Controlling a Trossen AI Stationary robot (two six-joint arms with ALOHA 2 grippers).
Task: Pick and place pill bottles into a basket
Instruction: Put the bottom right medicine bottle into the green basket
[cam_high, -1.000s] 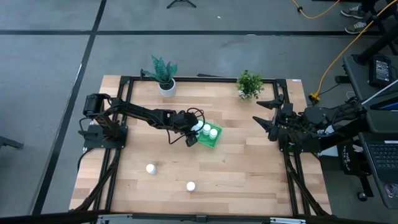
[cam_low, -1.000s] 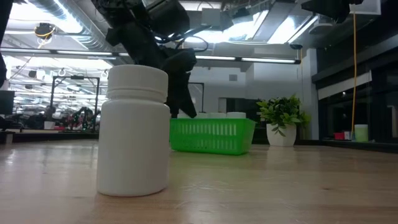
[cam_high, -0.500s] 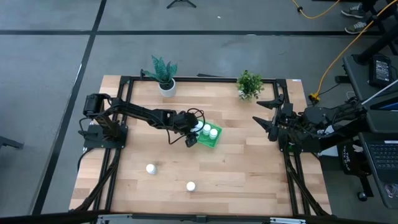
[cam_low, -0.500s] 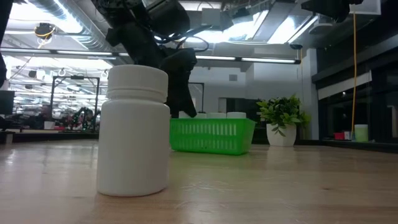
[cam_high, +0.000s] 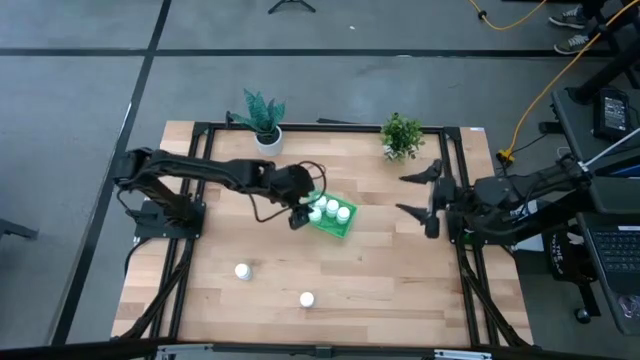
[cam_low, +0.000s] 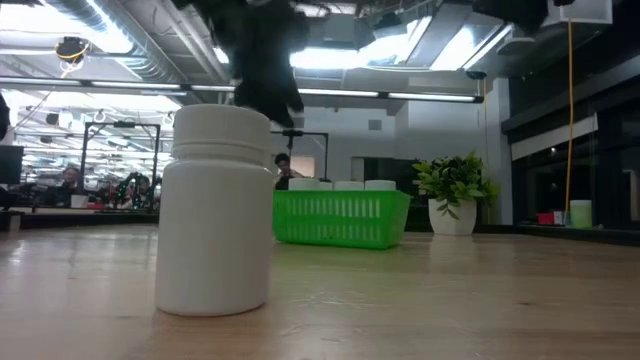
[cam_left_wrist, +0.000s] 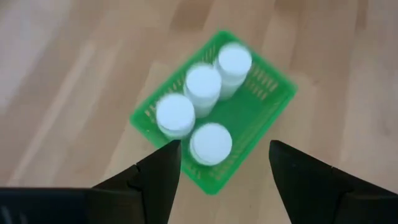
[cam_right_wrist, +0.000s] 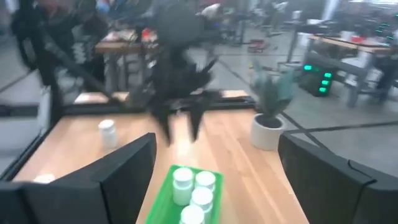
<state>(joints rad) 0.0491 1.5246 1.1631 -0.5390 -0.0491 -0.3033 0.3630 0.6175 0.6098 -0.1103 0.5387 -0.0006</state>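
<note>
Four bottles sat in the basket; left gripper hovered at its nine o'clock, jaws apart (empty); right gripper gaped, moving.

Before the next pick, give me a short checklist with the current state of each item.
1. Left gripper empty, open above the bright green rectangular basket: ok.
2. Four small white capped pill bottles upright inside the basket: ok.
3. Two bottles left on the wooden table, one nearer the left arm, one at the front: ok, both upright.
4. Right gripper open, empty, at the right side: ok.
5. All six bottles accounted for: ok.
</note>
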